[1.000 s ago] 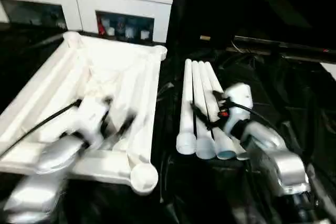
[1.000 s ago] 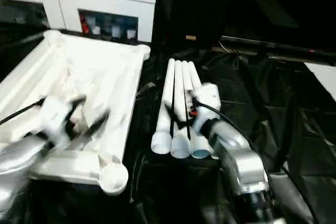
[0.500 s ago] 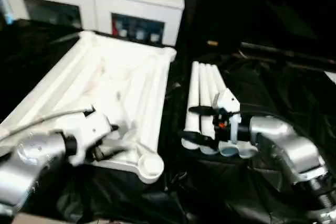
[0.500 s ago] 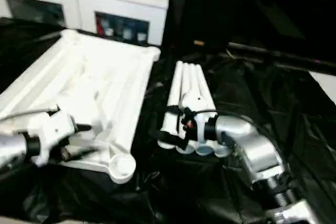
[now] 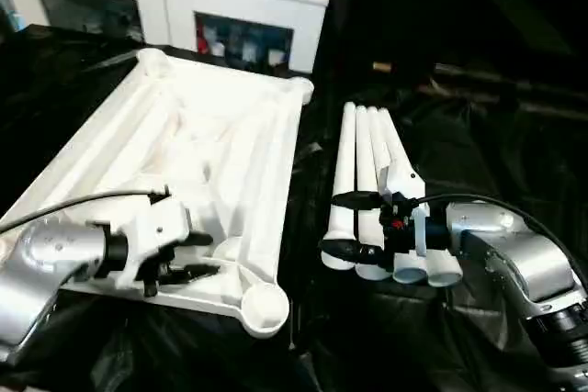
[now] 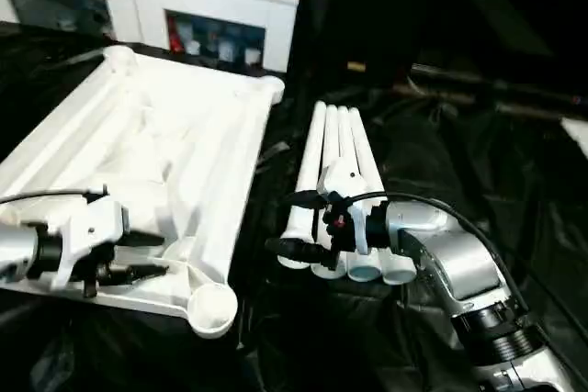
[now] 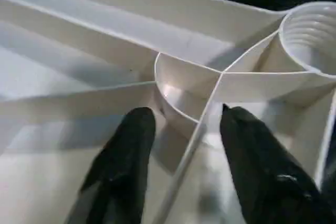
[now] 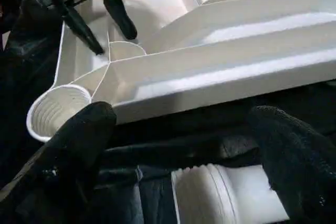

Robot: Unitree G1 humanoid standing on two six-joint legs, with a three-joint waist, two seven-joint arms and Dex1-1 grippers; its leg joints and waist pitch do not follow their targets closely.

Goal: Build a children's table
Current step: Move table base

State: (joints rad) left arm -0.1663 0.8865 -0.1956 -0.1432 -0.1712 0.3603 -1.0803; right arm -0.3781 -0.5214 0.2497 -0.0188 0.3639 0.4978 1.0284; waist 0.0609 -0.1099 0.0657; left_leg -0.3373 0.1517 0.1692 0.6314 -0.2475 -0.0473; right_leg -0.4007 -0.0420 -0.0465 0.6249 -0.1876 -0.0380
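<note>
left end effector (image 5: pixel 195 257) released over tabletop (image 5: pixel 197 149) ribs | right end effector (image 5: pixel 349 225) released beside legs (image 5: pixel 367 181)

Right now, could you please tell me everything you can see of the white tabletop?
The tabletop is white, plastic-looking and rectangular. It lies upside down on black sheeting, ribbed underside up, with raised ribs and a round socket at the corners; the near socket is ridged inside. No leg is fitted. The open left claw hovers at its near edge, fingers straddling a rib; contact is unclear.
</note>
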